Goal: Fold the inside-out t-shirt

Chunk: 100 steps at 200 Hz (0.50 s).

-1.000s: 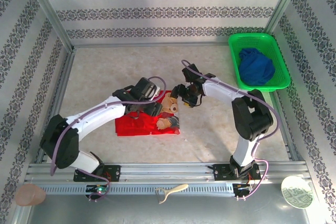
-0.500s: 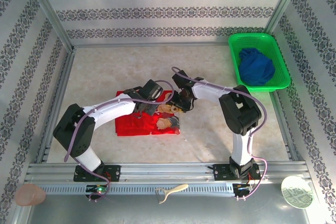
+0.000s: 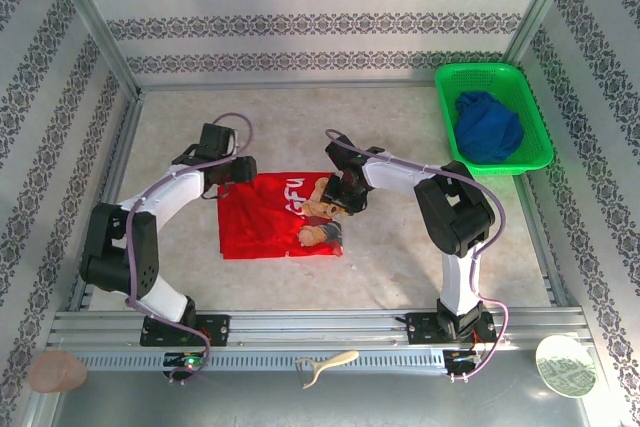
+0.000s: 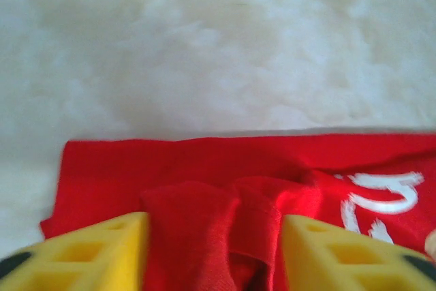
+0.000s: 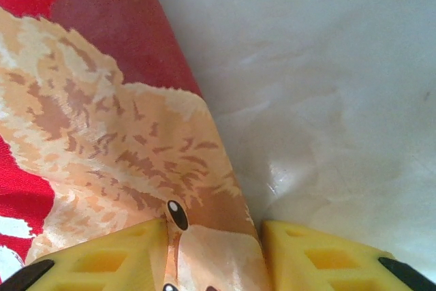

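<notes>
From the top camera I have the t-shirt (image 3: 262,229) lying flat on the table (image 3: 400,147), well to the left of the green basket (image 3: 446,119) and nearer the arm bases than the basket is. It is bright red. Most of it is plain, with white lettering (image 3: 297,187) and a tan cartoon bear (image 3: 320,219) showing on the end that faces the basket. A dark blue garment (image 3: 488,127) sits bundled inside the basket. My left gripper (image 3: 245,171) is at the shirt's far corner on the side away from the basket. My right gripper (image 3: 341,197) is down on the bear end, the side nearest the basket.

On the left wrist camera the yellow fingers (image 4: 102,250) stand spread, with a rumpled hump of red cloth rising in the gap between them. Beyond it the shirt's edge runs straight across the pale table, and the white lettering shows at the right, on the basket side.

On the right wrist camera the bear's tan fur and one small black eye (image 5: 178,215) lie right at the fingers (image 5: 320,257), with red cloth along the left. The printed cloth fills the narrow gap between the two fingers. I can't tell whether they are biting on it or only straddling it. Bare table lies to the right.
</notes>
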Each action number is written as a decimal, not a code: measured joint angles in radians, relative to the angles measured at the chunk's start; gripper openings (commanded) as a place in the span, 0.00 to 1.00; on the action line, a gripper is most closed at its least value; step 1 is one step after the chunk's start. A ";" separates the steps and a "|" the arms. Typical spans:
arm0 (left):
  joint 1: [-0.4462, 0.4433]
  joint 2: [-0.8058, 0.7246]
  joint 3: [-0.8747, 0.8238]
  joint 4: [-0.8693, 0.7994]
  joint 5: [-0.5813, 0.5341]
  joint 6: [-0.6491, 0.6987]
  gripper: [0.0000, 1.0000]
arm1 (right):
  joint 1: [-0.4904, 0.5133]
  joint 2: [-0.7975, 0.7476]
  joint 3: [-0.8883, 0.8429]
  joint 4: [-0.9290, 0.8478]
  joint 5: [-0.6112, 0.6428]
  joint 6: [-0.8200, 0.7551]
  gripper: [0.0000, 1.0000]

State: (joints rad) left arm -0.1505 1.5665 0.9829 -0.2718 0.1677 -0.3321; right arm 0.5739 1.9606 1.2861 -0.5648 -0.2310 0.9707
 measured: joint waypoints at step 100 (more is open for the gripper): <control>0.119 -0.214 -0.041 0.013 0.152 -0.122 0.80 | 0.018 -0.179 0.019 -0.121 0.070 -0.081 0.54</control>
State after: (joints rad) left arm -0.0315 1.3525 0.9417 -0.2584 0.3199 -0.4541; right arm 0.5919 1.7817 1.3052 -0.6857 -0.1608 0.8894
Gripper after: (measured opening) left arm 0.789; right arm 0.523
